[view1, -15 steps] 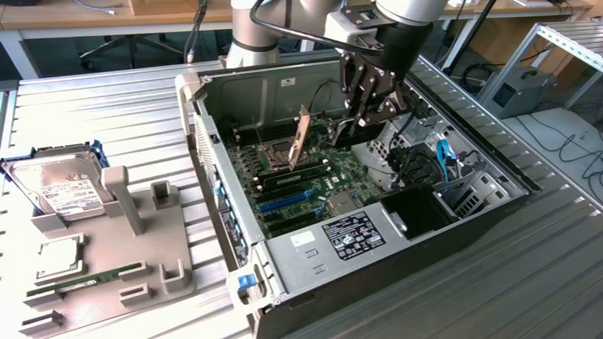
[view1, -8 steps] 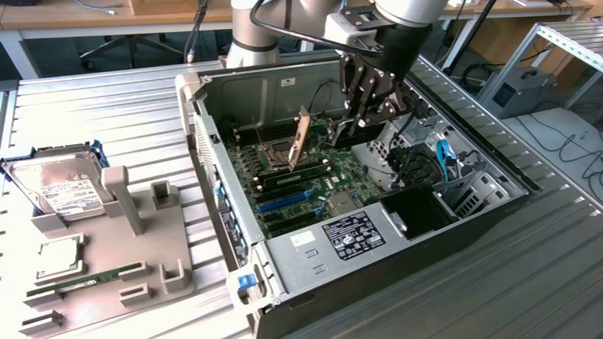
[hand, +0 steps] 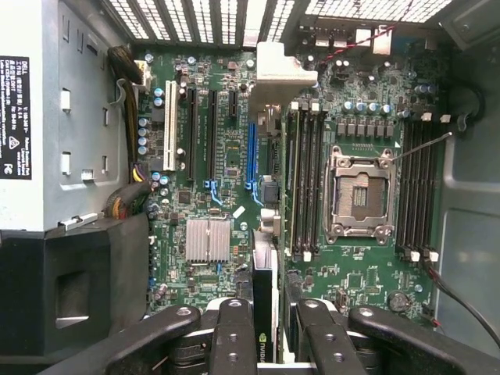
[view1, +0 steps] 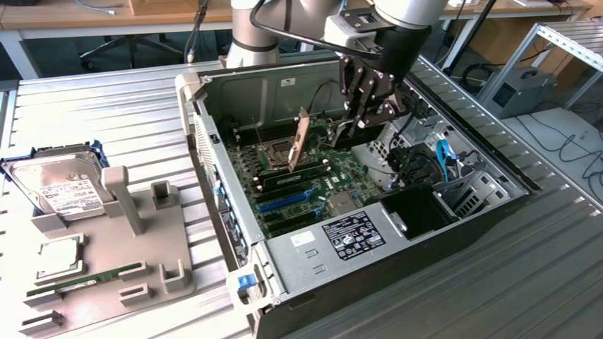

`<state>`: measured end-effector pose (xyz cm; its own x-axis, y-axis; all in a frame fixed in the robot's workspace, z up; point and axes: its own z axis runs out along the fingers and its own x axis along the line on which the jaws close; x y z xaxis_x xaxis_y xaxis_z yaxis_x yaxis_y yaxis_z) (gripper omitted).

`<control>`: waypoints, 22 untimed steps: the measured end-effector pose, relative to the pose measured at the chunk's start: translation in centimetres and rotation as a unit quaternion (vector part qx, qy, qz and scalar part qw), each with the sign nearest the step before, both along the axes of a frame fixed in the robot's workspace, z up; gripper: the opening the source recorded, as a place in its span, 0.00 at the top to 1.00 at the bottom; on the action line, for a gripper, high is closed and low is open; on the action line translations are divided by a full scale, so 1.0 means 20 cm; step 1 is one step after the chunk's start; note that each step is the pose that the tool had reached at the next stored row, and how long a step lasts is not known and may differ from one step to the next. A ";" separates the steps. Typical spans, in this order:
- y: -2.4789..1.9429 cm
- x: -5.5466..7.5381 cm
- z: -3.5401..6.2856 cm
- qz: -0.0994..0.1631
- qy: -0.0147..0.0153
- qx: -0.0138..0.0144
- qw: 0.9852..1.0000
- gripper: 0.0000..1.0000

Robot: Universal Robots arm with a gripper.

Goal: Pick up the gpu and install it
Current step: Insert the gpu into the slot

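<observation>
The arm reaches down from above into the open computer case (view1: 222, 176), the gripper (view1: 363, 121) pointing straight down toward the motherboard (view1: 311, 185). The fingers (hand: 234, 336) are clenched on the gpu (hand: 265, 301), a thin black card held edge-on between them. In the wrist view the card hangs over the motherboard, roughly in line with the blue expansion slot (hand: 251, 156) and beside the RAM slots (hand: 305, 183). The empty CPU socket (hand: 359, 194) lies further along the motherboard. Outside the case, a hard drive (view1: 64, 191) rests in a grey holder (view1: 123, 282).
</observation>
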<state>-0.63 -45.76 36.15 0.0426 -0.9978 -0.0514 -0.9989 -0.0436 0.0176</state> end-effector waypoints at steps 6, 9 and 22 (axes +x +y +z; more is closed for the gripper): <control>0.000 0.00 -0.008 0.000 0.000 0.000 1.000 0.74; 0.000 0.00 -0.013 0.000 0.000 0.000 1.000 0.74; 0.000 0.00 -0.073 0.000 0.000 0.000 1.000 0.74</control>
<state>-0.63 -45.76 34.70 0.0426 -0.9978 -0.0515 -0.9989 -0.0436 0.0176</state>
